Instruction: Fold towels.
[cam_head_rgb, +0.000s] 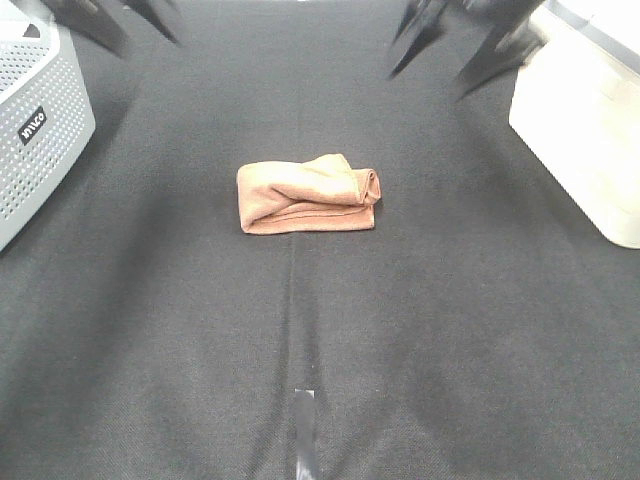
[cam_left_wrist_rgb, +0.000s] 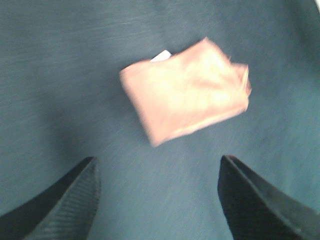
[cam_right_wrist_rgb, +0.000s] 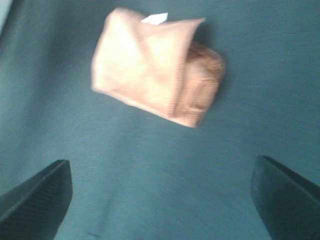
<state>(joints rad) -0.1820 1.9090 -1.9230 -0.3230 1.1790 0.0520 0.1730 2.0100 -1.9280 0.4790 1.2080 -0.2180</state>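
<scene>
The reddish-brown towel (cam_head_rgb: 308, 194) lies folded into a small thick bundle in the middle of the black table. It shows in the left wrist view (cam_left_wrist_rgb: 187, 95) and in the right wrist view (cam_right_wrist_rgb: 157, 65), with a small white tag (cam_right_wrist_rgb: 154, 19) at its far edge. My left gripper (cam_head_rgb: 125, 22) is raised at the far left, blurred, open and empty (cam_left_wrist_rgb: 157, 197). My right gripper (cam_head_rgb: 460, 40) is raised at the far right, blurred, open and empty (cam_right_wrist_rgb: 160, 197). Both are well clear of the towel.
A grey perforated basket (cam_head_rgb: 35, 130) stands at the far left edge. A white container (cam_head_rgb: 585, 130) stands at the far right. A strip of tape (cam_head_rgb: 304, 430) marks the black cloth near the front middle.
</scene>
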